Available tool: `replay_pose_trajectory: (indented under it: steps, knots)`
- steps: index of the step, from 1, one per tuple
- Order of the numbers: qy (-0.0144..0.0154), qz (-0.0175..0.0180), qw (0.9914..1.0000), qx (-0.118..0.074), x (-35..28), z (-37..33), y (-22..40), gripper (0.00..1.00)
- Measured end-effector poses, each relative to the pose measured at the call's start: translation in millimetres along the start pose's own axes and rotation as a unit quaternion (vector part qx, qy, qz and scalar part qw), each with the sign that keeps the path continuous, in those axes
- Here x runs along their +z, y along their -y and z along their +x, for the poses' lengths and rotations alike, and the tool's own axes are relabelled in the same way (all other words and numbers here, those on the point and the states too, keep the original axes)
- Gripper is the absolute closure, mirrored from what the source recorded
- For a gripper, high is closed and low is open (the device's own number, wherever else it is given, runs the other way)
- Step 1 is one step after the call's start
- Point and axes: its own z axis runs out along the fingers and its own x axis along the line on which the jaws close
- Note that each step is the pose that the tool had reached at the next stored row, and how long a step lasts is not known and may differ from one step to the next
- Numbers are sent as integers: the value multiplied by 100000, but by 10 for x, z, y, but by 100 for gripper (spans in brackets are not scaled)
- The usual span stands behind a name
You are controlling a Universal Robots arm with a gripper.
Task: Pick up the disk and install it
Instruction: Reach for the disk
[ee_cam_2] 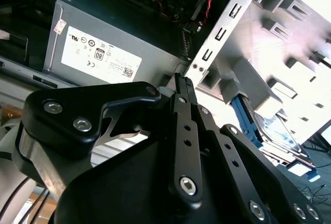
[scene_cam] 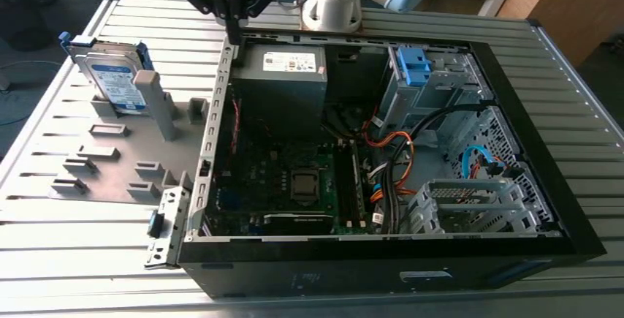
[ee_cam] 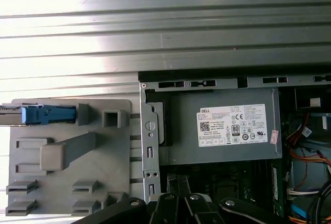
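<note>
**Fingers shut and empty over the case wall, disk in its stand**

From my desk I read the gripper (scene_cam: 234, 31) as closed. In the second wrist view the two fingers (ee_cam_2: 185, 131) lie pressed together down to one narrow tip, and nothing is caught between them.

In the exterior view the fingertips point down at the upper end of the silver side wall (scene_cam: 226, 77) of the open computer case (scene_cam: 546, 186). I cannot tell whether they touch that wall. Just past the fingers, inside the case, sits the grey power supply (scene_cam: 283, 77) with its white sticker.

The disk (scene_cam: 109, 77) is on the other side of that wall from the power supply. It stands on edge in the grey holder (scene_cam: 117, 157), lower than the fingertips, well apart from them and toward the exterior view's left. In the first wrist view I see it edge-on as a blue-railed strip (ee_cam: 46, 114) at the holder's far end. In the second wrist view a part of its label (ee_cam_2: 274, 131) peeks out beyond the fingers.

Farther from the fingers than the power supply, a blue bracket (scene_cam: 413, 63) sits in the drive bay. Everything rests on the slatted table (scene_cam: 146, 18).
</note>
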Motion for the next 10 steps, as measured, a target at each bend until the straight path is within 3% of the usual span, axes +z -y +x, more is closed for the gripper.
replay_pose_trajectory:
  steps: [10]
  knots:
    - [0,0,100000,-2,-1,30,2,89]
